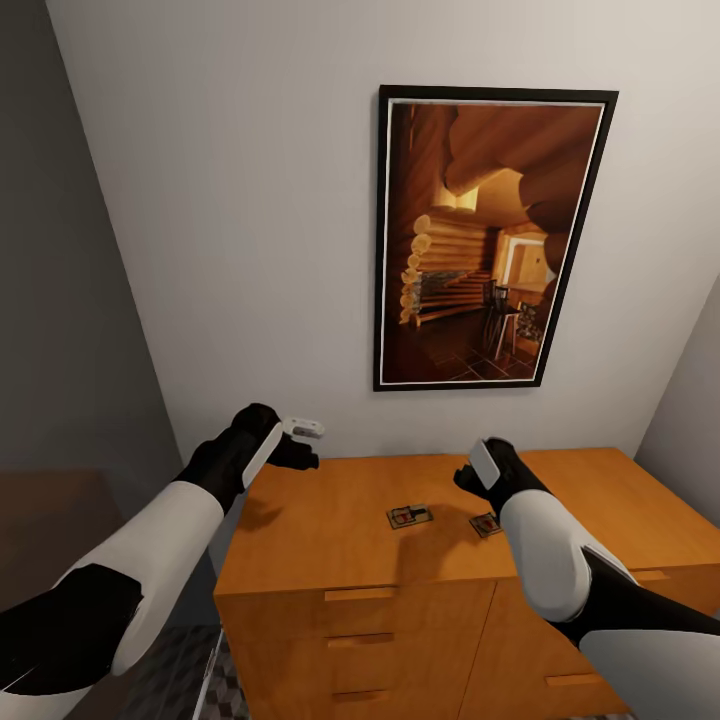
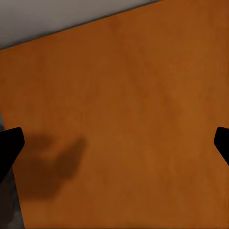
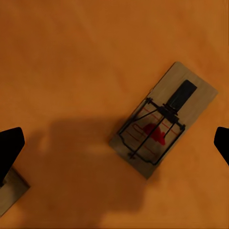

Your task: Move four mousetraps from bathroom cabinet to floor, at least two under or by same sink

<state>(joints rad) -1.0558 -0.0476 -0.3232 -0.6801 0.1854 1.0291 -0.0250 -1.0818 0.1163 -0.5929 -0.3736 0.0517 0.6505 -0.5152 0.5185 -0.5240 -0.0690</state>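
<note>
- Two mousetraps are lying flat on the top of the cabinet (image 1: pixel 330 520), well apart from its front edge.
- The first mousetrap (image 1: pixel 409 516) is sitting near the middle of the top, fully in sight from the head view.
- The second mousetrap (image 1: pixel 486 523) is lying just beside the first, toward the right, and the right arm is partly covering it.
- In the right wrist view, one mousetrap (image 3: pixel 162 119) is showing its pale wooden board, thin dark wire parts and a red mark; which of the two it is, I cannot tell.
- A corner of another wooden board (image 3: pixel 10 192) is being cut off by the edge of that same view.
- The right gripper (image 1: pixel 478 468) is hovering above the top beside the traps; its two dark fingertips are standing wide apart with nothing between them.
- The left gripper (image 1: pixel 303 440) is hanging over the rear left corner of the cabinet, spread wide and holding nothing; beneath it, bare wood is carrying its shadow.
- Three drawer handles are showing on the left column of the cabinet front, two on the right; the lower drawers are being cut off.
- One framed picture (image 1: pixel 490 235) of a log-cabin room is hanging on the wall above.
- A sliver of the patterned bathroom floor (image 1: pixel 185 680) is peeking out beside the cabinet.
- No writing or brand is legible anywhere.
</note>
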